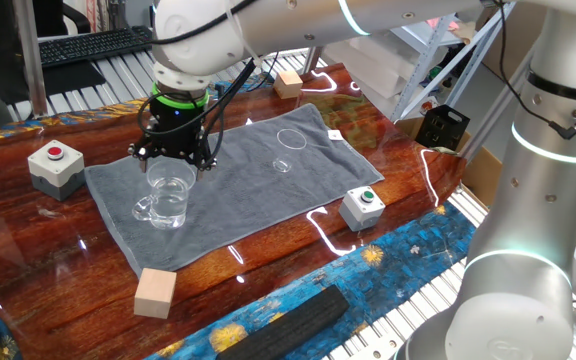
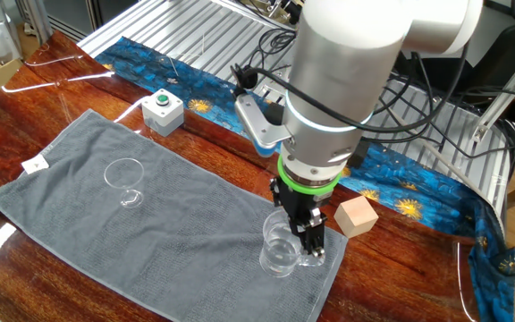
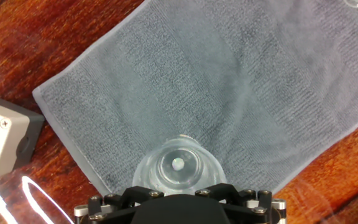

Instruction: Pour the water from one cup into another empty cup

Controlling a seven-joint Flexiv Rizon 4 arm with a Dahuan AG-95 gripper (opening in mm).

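One cup [image 1: 169, 199], flared and nested in a clear mug with its handle toward the table's front left, stands upright on the grey towel [image 1: 238, 195]. The cup in the mug shows only as a faint shimmer. My gripper [image 1: 174, 158] hangs just above the mug's rim, open, with nothing held. In the other fixed view its fingers [image 2: 311, 234] reach down by the mug [image 2: 282, 252]. The hand view looks straight down into the mug [image 3: 178, 167]. Another empty cup [image 1: 291, 141], small and without a handle, stands further along the towel [image 2: 125, 173].
A red-button box [image 1: 56, 165] sits left of the towel and a green-button box [image 1: 363, 206] to its right. Wooden blocks lie at the front [image 1: 155, 292] and the back [image 1: 288, 83]. A black bar [image 1: 298, 315] lies on the blue cloth.
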